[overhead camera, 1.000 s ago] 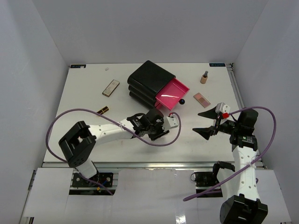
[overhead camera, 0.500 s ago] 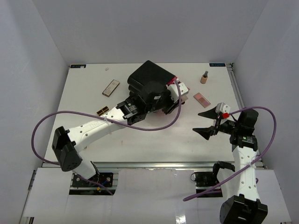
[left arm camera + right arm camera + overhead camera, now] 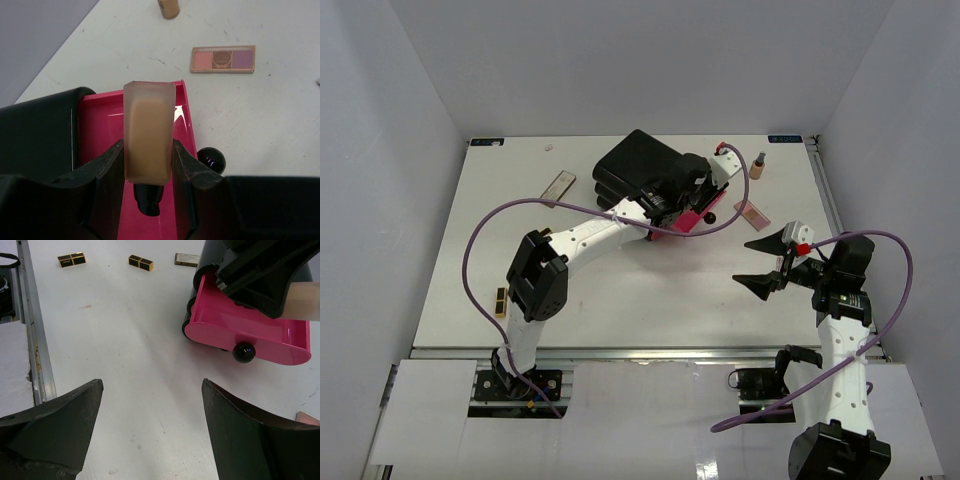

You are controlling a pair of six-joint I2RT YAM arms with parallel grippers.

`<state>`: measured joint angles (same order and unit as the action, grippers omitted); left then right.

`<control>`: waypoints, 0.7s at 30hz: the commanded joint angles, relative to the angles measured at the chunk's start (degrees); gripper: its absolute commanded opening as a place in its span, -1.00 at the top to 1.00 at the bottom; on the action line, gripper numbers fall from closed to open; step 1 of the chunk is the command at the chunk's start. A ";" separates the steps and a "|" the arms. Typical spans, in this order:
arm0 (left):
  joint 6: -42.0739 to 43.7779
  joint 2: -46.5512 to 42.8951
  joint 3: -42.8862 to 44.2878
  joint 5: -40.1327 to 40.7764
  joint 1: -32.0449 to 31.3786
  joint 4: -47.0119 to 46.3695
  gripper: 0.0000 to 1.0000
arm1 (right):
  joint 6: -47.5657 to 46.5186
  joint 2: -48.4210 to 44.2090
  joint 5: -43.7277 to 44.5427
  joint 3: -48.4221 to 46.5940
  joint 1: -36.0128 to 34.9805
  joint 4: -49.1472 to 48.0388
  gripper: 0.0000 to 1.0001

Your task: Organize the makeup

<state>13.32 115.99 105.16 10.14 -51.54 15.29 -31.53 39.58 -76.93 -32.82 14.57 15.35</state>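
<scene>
With right claw (image 3: 152, 390) spread wide aside, lower bottle (image 3: 149, 120), pinched in left claw (image 3: 149, 155), level into drawer (image 3: 100, 130), clear of rim.

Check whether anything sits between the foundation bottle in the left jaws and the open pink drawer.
Nothing visible does. The left gripper has its jaws clamped on the foundation bottle, right over the open pink drawer, and the drawer floor that shows around it looks bare.

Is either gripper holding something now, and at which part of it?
The left gripper holds a foundation bottle by the sides of its beige body, not by its dark cap. The right gripper is open and empty.
</scene>
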 commanded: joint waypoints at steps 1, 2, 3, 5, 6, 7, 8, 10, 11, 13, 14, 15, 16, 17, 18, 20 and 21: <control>0.68 -1.65 2.29 2.40 0.05 -1.14 1.00 | 0.47 -0.70 -1.70 0.44 0.20 -0.64 -0.73; 0.63 -1.63 1.81 2.25 0.16 -1.14 1.00 | 0.50 -0.74 -1.74 0.47 0.20 -0.68 -0.73; 0.55 -1.56 1.49 1.96 0.30 -1.14 1.00 | 0.51 -0.74 -1.74 0.47 0.20 -0.68 -0.73; 0.33 -1.56 0.90 1.51 0.30 -1.22 1.00 | 0.58 -0.74 -1.82 0.47 0.20 -0.68 -0.73; 0.30 -1.56 0.69 1.37 0.30 -1.14 0.99 | 0.59 -0.77 -1.82 0.47 0.20 -0.68 -0.73; 0.30 -1.56 0.50 1.26 0.30 -1.02 0.98 | 0.59 -0.80 -1.82 0.47 0.20 -0.68 -0.73; 0.30 -1.56 0.35 1.18 0.32 -0.92 0.95 | 0.59 -0.82 -1.80 0.47 0.20 -0.68 -0.73; 0.30 -1.52 0.20 1.07 0.37 -0.67 0.88 | 0.59 -0.81 -1.72 0.47 0.20 -0.68 -0.73; 0.30 -1.44 0.16 0.99 0.33 -0.43 0.84 | 0.59 -0.77 -1.68 0.47 0.20 -0.68 -0.73; 0.25 -1.29 -0.06 0.79 0.34 0.02 0.81 | 0.59 -0.74 -1.60 0.52 0.20 -0.72 -0.73; 0.22 -1.22 -0.20 0.68 0.38 0.24 0.80 | 0.59 -0.74 -1.57 0.56 0.20 -0.76 -0.73; 0.09 -1.21 -0.35 0.67 0.38 0.33 0.80 | 0.59 -0.74 -1.50 0.56 0.20 -0.76 -0.74; -0.01 -1.17 -0.61 0.67 0.43 0.36 0.80 | 0.63 -0.74 -1.47 0.60 0.20 -0.81 -0.74; -0.07 -1.16 -0.95 0.61 0.47 0.34 0.80 | 0.71 -0.72 -1.45 0.67 0.20 -0.87 -0.74; -0.13 -1.28 -1.32 0.43 0.47 0.28 0.79 | 0.84 -0.66 -1.39 0.73 0.20 -0.93 -0.74; -0.23 -1.38 -1.68 0.36 0.47 0.49 0.76 | 0.99 -0.60 -1.30 0.78 0.20 -1.25 -0.74; -0.25 -1.42 -1.88 0.32 0.47 0.53 0.75 | 1.05 -0.56 -1.28 0.84 0.20 -1.33 -0.74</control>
<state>13.45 117.03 103.99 11.14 -51.42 16.71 -31.23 39.33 -77.10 -32.74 14.57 15.31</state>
